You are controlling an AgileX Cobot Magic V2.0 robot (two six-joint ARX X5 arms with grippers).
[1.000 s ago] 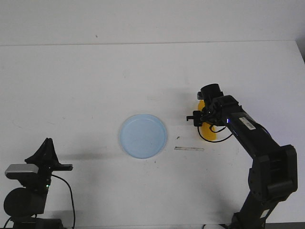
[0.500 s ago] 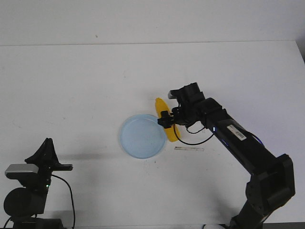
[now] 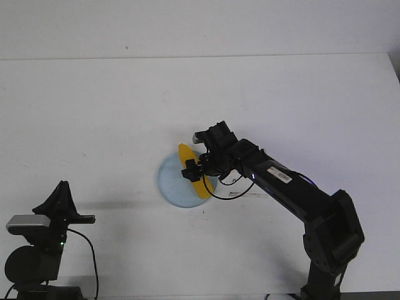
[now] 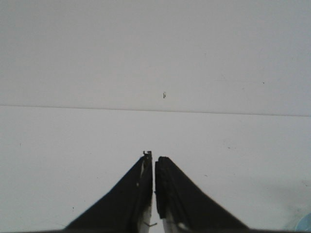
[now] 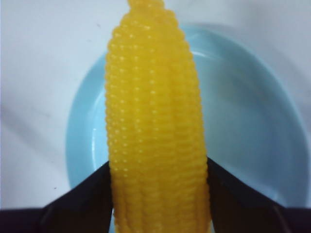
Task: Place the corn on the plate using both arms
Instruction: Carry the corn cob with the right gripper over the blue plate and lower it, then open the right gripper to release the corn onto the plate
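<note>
Right claw [image 3: 192,170]: clamped across the thick end of the corn [image 3: 193,171], one dark finger [image 5: 87,199] on each flank, so the cob hangs over the plate [image 3: 169,181] rather than lying in it. I judge the grip is kept until the cob is low enough to set down without rolling.

Corn: bright yellow, long, tapering to a tip that points past the far rim; surface ribbed with rows of small kernels, glossy like moulded plastic.

Plate: round, shallow, pale blue, thin raised rim, smooth sheen; lies flat on the tabletop [image 3: 94,112].

Tabletop: white, matt, faintly scuffed.

Left claw [image 4: 154,167]: pressed closed on nothing, parked at my near left, well apart from the plate.
</note>
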